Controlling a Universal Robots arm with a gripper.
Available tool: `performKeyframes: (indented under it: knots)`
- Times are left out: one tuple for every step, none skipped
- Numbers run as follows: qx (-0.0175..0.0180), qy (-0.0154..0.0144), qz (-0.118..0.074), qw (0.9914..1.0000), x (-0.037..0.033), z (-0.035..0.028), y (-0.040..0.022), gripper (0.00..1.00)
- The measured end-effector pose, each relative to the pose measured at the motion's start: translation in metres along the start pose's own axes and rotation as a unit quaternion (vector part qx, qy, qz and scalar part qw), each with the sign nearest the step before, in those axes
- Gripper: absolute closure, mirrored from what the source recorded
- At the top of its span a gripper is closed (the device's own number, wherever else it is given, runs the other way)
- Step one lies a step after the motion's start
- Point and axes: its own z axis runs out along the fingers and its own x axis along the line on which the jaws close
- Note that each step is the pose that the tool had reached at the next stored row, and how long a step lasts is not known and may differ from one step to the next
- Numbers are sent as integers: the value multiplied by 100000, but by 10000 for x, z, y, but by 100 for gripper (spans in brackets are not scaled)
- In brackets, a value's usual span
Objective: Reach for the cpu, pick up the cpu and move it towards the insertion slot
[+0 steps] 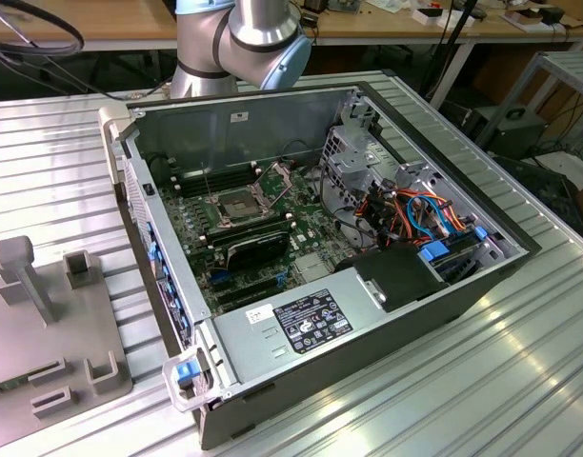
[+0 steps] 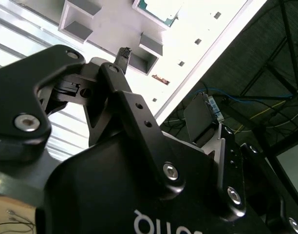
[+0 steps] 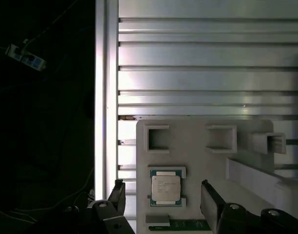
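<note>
table: ribbed silver metal
case: lying open on the table, circuit board exposed
arm: rises behind the case in the exterior view
grey plate: on the table, at the exterior view's left of the case
gripper: fingers spread wide, holding nothing
insertion slot: silver-framed, on the board inside the case
cpu: flat in a recess of the grey plate, between the fingers, touching neither
</note>
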Motion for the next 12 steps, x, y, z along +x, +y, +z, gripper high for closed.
performKeyframes:
  knots:
    - [0,6,1,100000,0,9,-2,28]
    - [0,10,2,100000,0,18,-3,28]
    - [0,25,0,100000,0,35,-5,28]
    - [2,28,1,100000,0,43,-5,28]
    - [0,32,0,100000,0,50,-6,28]
    - [2,44,1,100000,1,57,-6,28]
    - [-1,47,0,100000,1,70,-7,28]
    - [1,50,1,100000,1,76,-7,28]
    - [2,58,3,100000,1,80,-8,28]
    - [0,59,4,100000,1,87,-8,28]
    - [-1,58,3,100000,1,92,-8,28]
    - [-1,62,2,100000,1,99,-8,28]
